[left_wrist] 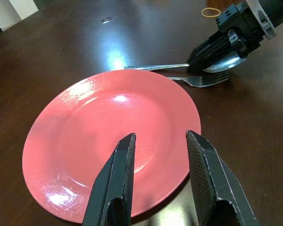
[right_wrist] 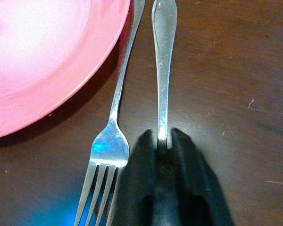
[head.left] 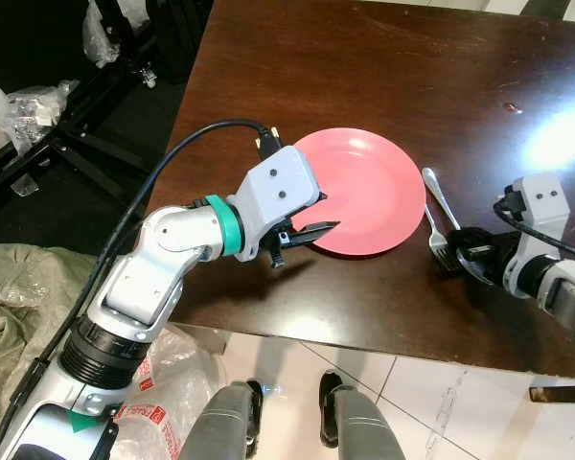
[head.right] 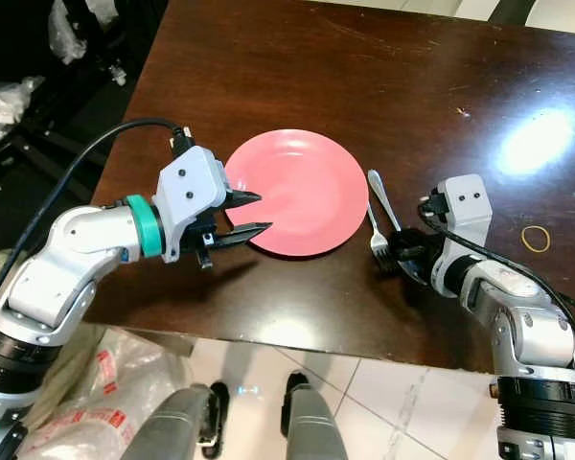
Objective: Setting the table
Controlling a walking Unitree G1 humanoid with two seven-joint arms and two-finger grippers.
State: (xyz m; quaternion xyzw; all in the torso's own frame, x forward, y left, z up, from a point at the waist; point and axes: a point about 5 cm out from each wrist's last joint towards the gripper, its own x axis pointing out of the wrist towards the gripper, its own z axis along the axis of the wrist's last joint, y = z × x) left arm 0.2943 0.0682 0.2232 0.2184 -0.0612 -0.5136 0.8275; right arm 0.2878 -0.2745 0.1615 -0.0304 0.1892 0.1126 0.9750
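Observation:
A pink plate point(head.left: 364, 192) lies on the dark wooden table point(head.left: 364, 67) near its front edge. My left gripper point(head.left: 332, 211) hovers open over the plate's left rim, its two black fingers point(left_wrist: 120, 165) spread above the pink surface. To the right of the plate lie a fork point(right_wrist: 108, 141) and a spoon point(right_wrist: 164, 56), side by side, the fork nearer the plate. My right gripper point(right_wrist: 164, 134) is shut on the spoon at the bowl end of its handle, low on the table.
A yellow rubber band point(head.right: 535, 238) lies on the table to the right. Plastic bags point(head.left: 163, 383) and a cloth point(head.left: 19, 287) lie on the floor at the left. The table's front edge point(head.left: 364, 345) runs just below both grippers.

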